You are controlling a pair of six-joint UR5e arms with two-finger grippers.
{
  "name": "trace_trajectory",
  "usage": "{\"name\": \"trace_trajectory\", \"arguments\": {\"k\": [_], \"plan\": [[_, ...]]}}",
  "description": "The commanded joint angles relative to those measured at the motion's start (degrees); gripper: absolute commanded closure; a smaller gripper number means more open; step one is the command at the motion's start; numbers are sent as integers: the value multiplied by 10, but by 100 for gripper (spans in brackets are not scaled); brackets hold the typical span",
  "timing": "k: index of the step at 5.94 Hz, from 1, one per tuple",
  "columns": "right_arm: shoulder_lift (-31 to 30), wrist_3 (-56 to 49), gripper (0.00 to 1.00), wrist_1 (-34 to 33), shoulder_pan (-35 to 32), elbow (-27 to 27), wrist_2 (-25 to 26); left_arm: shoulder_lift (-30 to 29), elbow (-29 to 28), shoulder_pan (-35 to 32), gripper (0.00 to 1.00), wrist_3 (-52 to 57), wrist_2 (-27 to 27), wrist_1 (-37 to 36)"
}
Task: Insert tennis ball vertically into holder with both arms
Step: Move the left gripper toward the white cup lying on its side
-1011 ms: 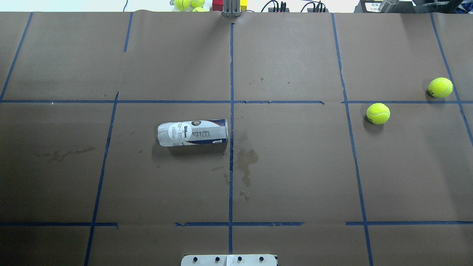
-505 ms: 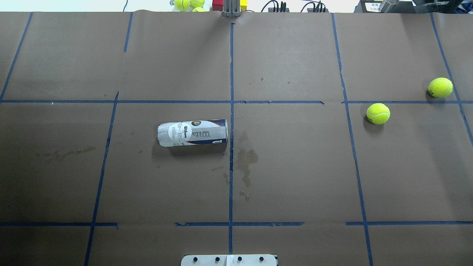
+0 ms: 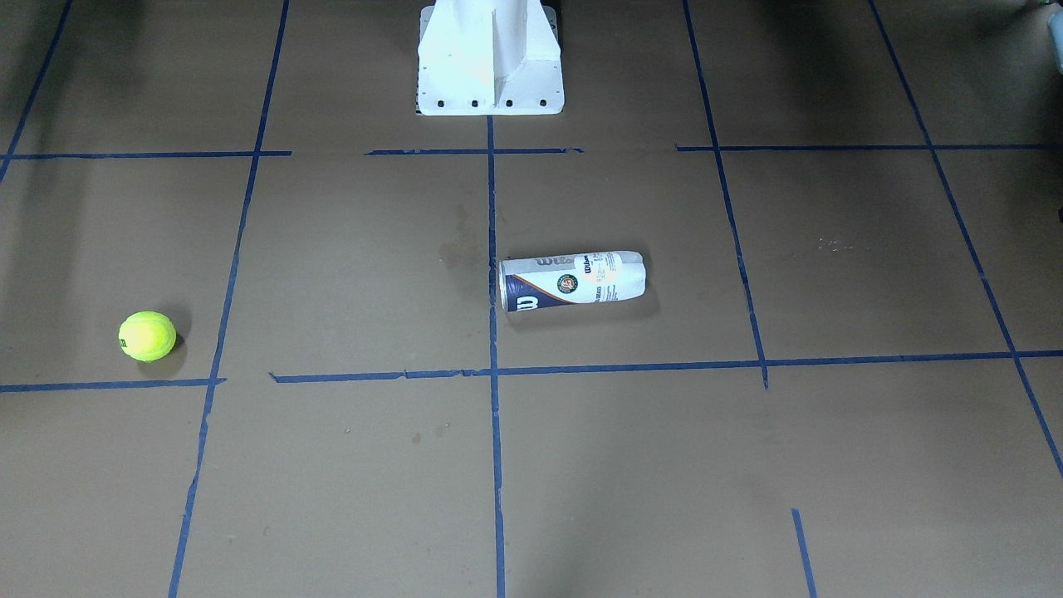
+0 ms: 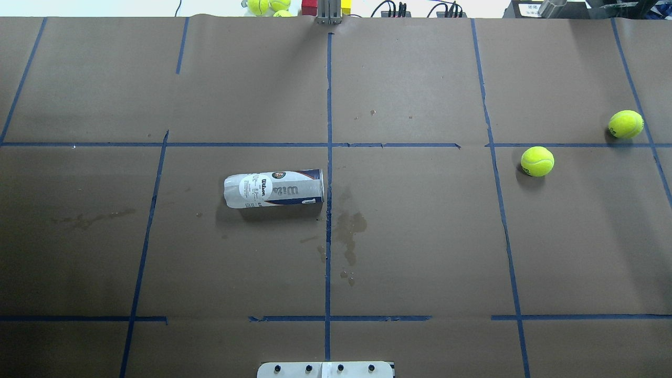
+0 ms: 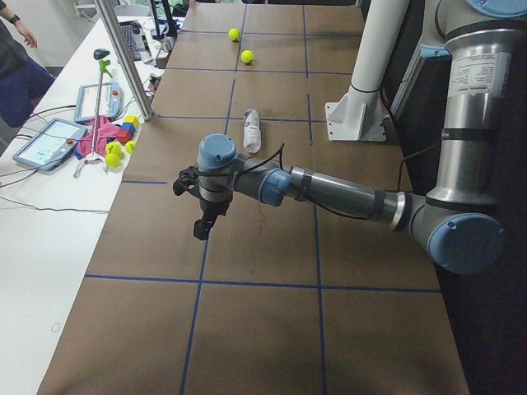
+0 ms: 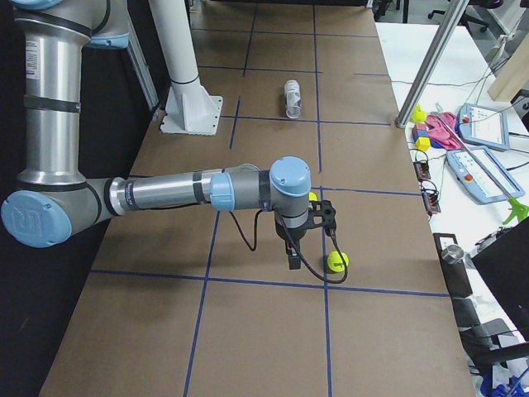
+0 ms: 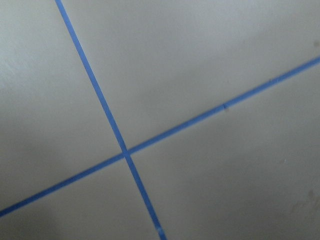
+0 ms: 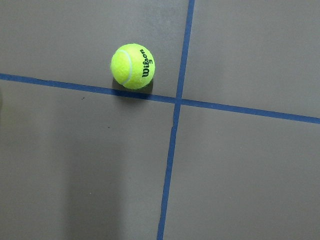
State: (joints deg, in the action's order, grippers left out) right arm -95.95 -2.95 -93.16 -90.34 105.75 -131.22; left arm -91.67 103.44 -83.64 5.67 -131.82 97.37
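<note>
We see a table (image 4: pixel 420 236) covered in brown paper and marked into squares with blue tape. The holder (image 4: pixel 273 189), a clear tube with a white and navy label, lies on its side near the middle of the table, on the robot's left half. Its navy end sits just beside the centre tape line. It is empty as far as we can tell.

Two yellow tennis balls rest on the robot's right side, well apart from the holder. The nearer tennis ball (image 4: pixel 537 161) lies just beside a tape line. The farther tennis ball (image 4: pixel 626 124) lies well short of the table's right end. The right wrist view shows one ball with black "Wilson 3" lettering, touching a tape line next to a crossing.

The arms appear only in the side views. The left arm (image 5: pixel 338 191) reaches out low and level over the table, and the left gripper (image 5: pixel 200 230) points down above a tape line, short of the holder. The right arm (image 6: pixel 165 194) reaches out the same way, and the right gripper (image 6: pixel 293 260) hangs above the paper just beside one ball. We cannot tell from these views whether either gripper's fingers are apart or together. Neither gripper touches anything.

The left wrist view shows only a blurred tape crossing. A white pedestal base (image 3: pixel 490 58) stands at the robot's edge of the table.
</note>
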Motion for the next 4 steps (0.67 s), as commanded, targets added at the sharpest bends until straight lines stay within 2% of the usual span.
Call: {"name": "trace_trajectory", "arguments": {"k": [1,2,3,4], "plan": [[-3,1,0,0,0,3,0,-30,52,41,0,-27,-1,11],[-4,1,0,0,0,1,0,-85,55,109,0,-29,3,17],[-6,1,0,3,0,2,-1,-129,54,164,0,-26,6,73],[-6,1,0,3,-1,3,-5,-167,55,213,0,-42,5,90]]}}
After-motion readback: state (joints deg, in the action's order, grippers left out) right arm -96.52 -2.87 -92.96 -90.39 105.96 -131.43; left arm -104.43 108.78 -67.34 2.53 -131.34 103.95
